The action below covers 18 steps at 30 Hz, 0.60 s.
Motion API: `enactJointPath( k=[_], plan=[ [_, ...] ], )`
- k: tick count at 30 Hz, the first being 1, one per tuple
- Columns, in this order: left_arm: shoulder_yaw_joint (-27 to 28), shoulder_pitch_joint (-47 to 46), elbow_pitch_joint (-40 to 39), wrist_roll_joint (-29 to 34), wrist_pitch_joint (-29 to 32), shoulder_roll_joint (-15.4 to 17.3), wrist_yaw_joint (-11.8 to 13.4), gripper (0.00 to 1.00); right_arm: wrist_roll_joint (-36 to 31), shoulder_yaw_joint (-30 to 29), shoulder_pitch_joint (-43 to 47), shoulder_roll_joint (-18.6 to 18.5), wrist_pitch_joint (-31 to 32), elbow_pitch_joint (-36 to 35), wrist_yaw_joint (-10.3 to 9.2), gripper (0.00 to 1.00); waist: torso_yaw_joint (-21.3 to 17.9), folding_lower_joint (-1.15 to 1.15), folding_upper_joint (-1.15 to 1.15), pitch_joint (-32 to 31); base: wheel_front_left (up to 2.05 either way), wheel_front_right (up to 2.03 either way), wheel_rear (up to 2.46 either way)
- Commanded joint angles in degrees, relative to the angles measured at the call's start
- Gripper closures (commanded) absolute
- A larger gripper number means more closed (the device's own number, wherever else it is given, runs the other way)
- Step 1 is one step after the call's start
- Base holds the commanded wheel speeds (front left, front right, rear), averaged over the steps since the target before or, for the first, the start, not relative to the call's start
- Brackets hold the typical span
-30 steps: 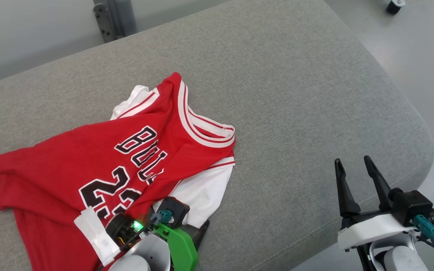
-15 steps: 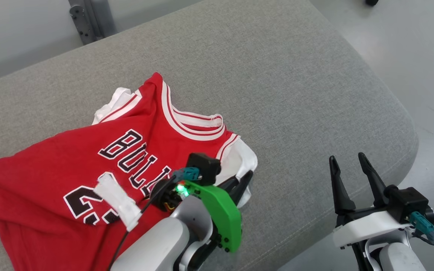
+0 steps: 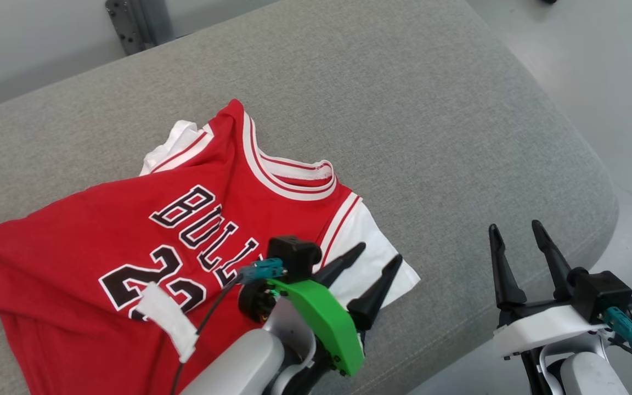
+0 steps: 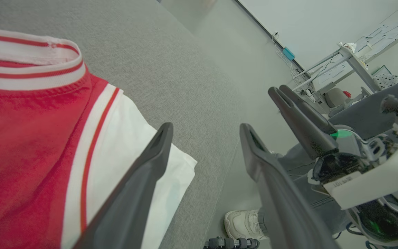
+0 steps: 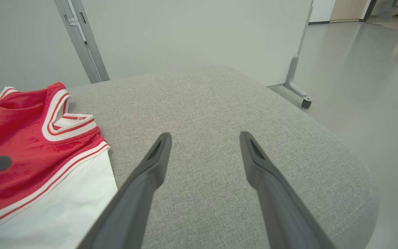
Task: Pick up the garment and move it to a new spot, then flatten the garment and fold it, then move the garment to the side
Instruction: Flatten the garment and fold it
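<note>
Garment: a red jersey [image 3: 129,230] with white sleeves and white-red trim lies on the grey cushion [image 3: 404,109], in the left half of the head view, front side up.
Garment, cut off: its left side runs out of the frame at the left edge and its lower part at the bottom edge, so the hem cannot be seen.
Print: black letters "BULL" and a number that starts with 2; the end of the word and part of the number are hidden behind the left arm and its cable.
White sleeve [image 3: 371,252]: spread flat towards the centre of the frame; the other sleeve shows just a little behind the red shoulder, upper left.
Left claw [image 3: 379,252]: wide open and holding nothing. Its tips are above the white sleeve; whether they touch the cloth, I cannot tell.
Left wrist view: one finger crosses the sleeve, the other crosses bare cushion and floor.
Right claw [image 3: 514,226]: wide open, empty, at the lower right, above bare cushion and well apart from the garment.
Green cover [image 3: 321,323]: on the left wrist; it hides the base of the fingers.
Metal post [image 3: 135,22]: upper left, behind the cushion, cut off by the top edge.
Shoe [image 4: 244,224]: a white shoe on the floor, bottom of the left wrist view; the person above it is hidden.
</note>
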Motion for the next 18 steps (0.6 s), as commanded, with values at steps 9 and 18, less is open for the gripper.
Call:
enactJointPath(
  k=[9,18],
  plan=[
    [8.3,9.0,-11.6,5.9,-12.4,12.2,7.3,0.00,-6.3,-3.5,1.5,-0.1,-0.2,-2.9,-0.01,0.00,9.2,0.00,0.00,-7.9,0.00,0.00,0.00],
    [18.0,22.5,-13.0,7.5,-19.7,18.9,14.7,0.00,-7.9,-5.1,2.9,-3.2,-0.2,-7.2,-0.01,0.00,16.6,0.00,0.00,-13.4,0.00,0.00,0.00]
  ],
)
